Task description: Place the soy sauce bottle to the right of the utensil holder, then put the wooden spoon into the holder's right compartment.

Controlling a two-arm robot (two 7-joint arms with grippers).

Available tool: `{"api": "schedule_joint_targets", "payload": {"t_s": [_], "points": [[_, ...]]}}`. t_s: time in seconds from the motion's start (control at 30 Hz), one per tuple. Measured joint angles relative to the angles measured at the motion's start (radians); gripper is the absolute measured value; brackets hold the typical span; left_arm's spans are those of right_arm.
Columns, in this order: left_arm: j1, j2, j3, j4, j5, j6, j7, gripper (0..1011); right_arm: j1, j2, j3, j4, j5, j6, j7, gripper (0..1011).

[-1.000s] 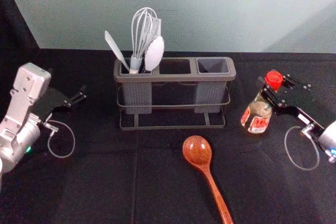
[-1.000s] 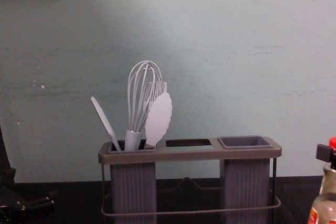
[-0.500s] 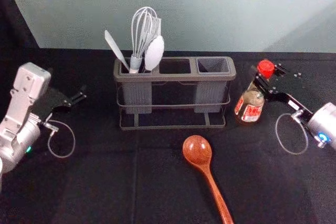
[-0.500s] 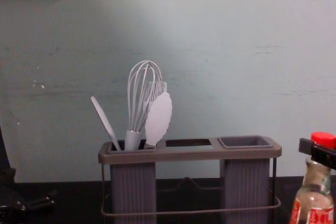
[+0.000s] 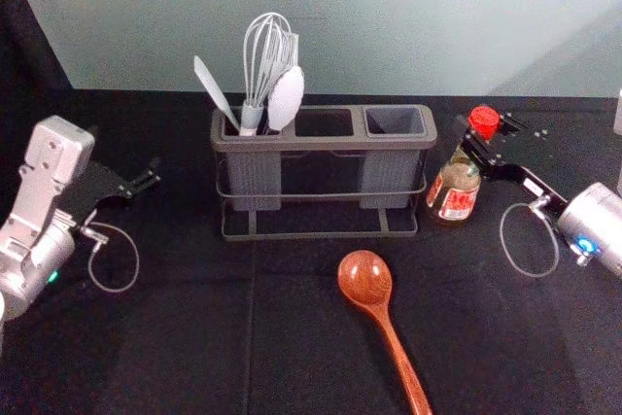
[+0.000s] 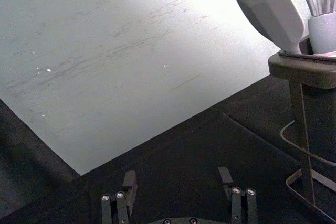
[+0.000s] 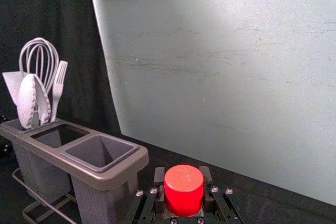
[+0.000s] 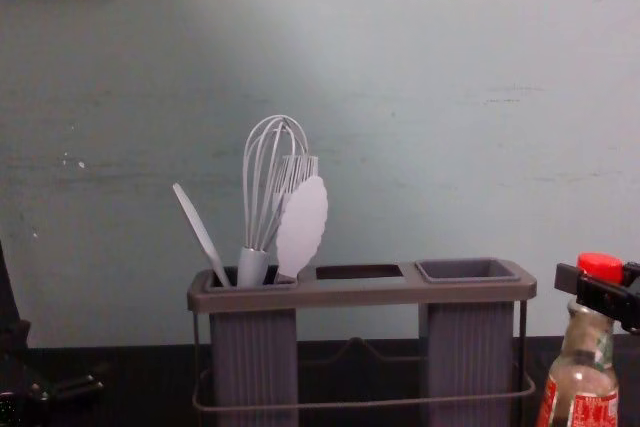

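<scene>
right gripper (image 5: 484,137): at right of the head view frame, narrow, closed on the neck of the soy sauce bottle (image 5: 455,190), just below the red cap (image 5: 484,121). in the right wrist view, the cap sits between the two fingers (image 7: 207,174) and hides most of the bottle beneath it. in the chest view, the bottle stands at the lower right; the frame edge cuts off its base. whether the base touches the table (image 5: 194,337) cannot be told.

utensil holder (image 5: 325,143): upper centre of the head view, left of the bottle. its left compartment holds a whisk (image 5: 255,70) and other pale utensils, which partly overlap.

wooden spoon (image 5: 365,281): lower centre, bowl uppermost in the frame; handle end cut off by the bottom edge.

left gripper (image 5: 150,175): parked at left of the head view, fingers wide apart, dark against the dark table.
</scene>
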Motion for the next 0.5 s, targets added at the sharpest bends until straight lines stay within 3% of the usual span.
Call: {"api": "schedule_joint_targets", "payload": {"t_s": [0.37,0.5], "points": [[0.0,0.0,0.0,0.0,0.0,0.0,0.0,1011,0.008,-0.014,0.001,0.026,0.025,-0.003,0.009,399],[0.0,0.0,0.0,0.0,0.0,0.0,0.0,1011,0.009,-0.017,0.0,0.03,0.03,0.001,0.008,503]]}}
